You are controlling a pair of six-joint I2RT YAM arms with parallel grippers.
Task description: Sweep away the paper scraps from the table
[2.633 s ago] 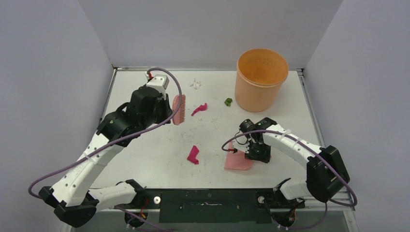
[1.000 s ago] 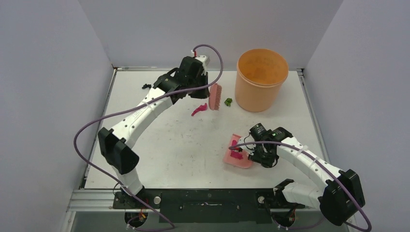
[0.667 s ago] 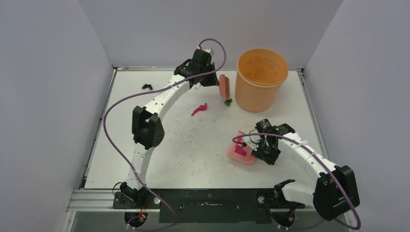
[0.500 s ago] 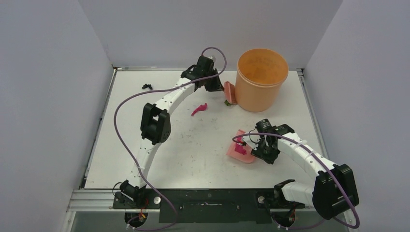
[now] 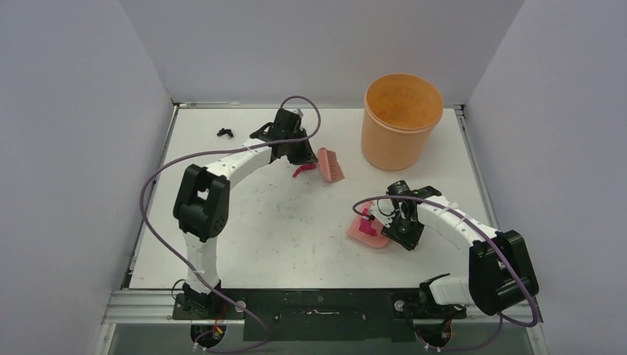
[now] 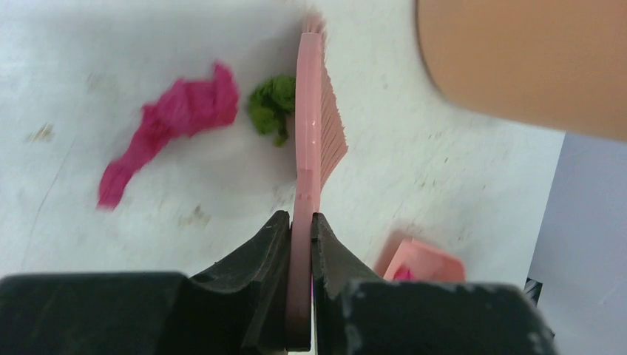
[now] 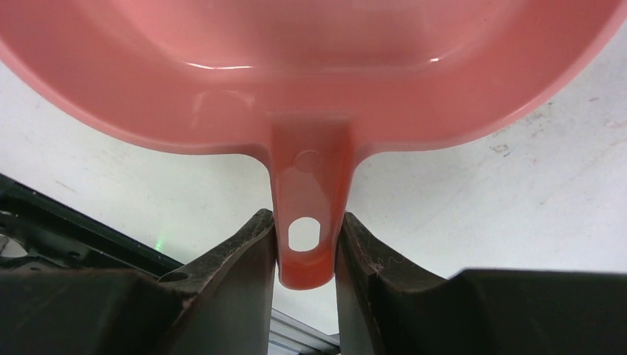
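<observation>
Left wrist view: left gripper (image 6: 299,222) pinches the pink brush (image 6: 309,133) edge-on, bristles facing right. Magenta scrap (image 6: 174,122), long axis diagonal, and green scrap (image 6: 272,107) lie on the table (image 6: 111,44) just left of the brush's back. The dustpan (image 6: 421,262) is on the opposite side, so I judge the brush must cross over them first. Right gripper (image 7: 307,222) clamps the dustpan by its handle. Black scrap (image 5: 224,133) sits far-left, nearer the left arm. No legible writing.

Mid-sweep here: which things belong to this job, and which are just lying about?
Job: brush in left gripper; dustpan in right gripper; magenta scrap, green scrap, black scrap on the table.
Lying about: orange bucket, untouched.
</observation>
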